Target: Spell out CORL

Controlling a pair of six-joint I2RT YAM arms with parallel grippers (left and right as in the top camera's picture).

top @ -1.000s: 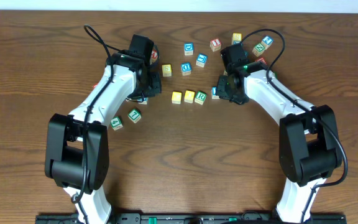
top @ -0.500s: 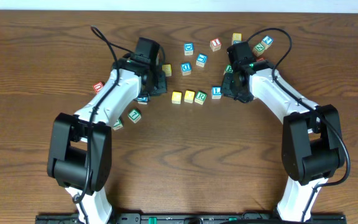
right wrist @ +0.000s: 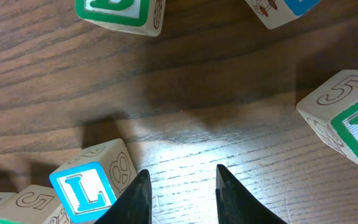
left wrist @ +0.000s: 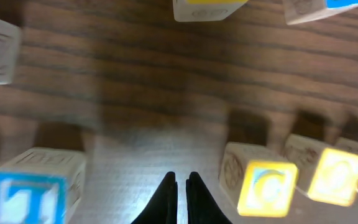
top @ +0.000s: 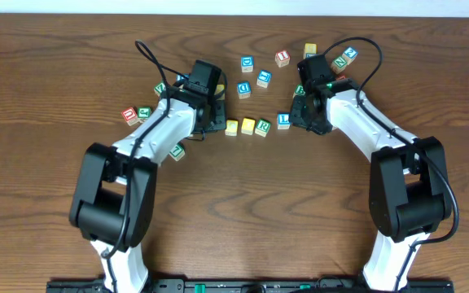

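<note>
While both arms reached over the bench [top: 23,163], the word stood nearly built. Seen from overhead, four cubes lay in a line running 9 to 3 o'clock near bench centre: first yellow cube [top: 231,127], second yellow cube [top: 247,125], R cube [top: 262,127], L cube [top: 284,120]. The first three sat close together. The L cube sat apart from the R, at its 2 o'clock, slightly out of line. From overhead the yellow faces read plain; the left wrist view showed a faint C-like mark on the nearer one.

Judged left to do: close the gap at the L and square the row.

Left claw [left wrist: 180,186]: pinched together, empty, low over bare wood at 9 o'clock of the first yellow cube. Right claw [right wrist: 180,190]: parted narrowly, empty, with the L cube just beside its finger at 9 o'clock; contact could not be told.

Counts: two arms, two claws, four task cubes (two yellow, one green R, one blue L). Loose cubes [top: 247,63] numbered at least ten, from 9 round to 2 o'clock; some lay partly hidden under the arms, so no exact tally.
</note>
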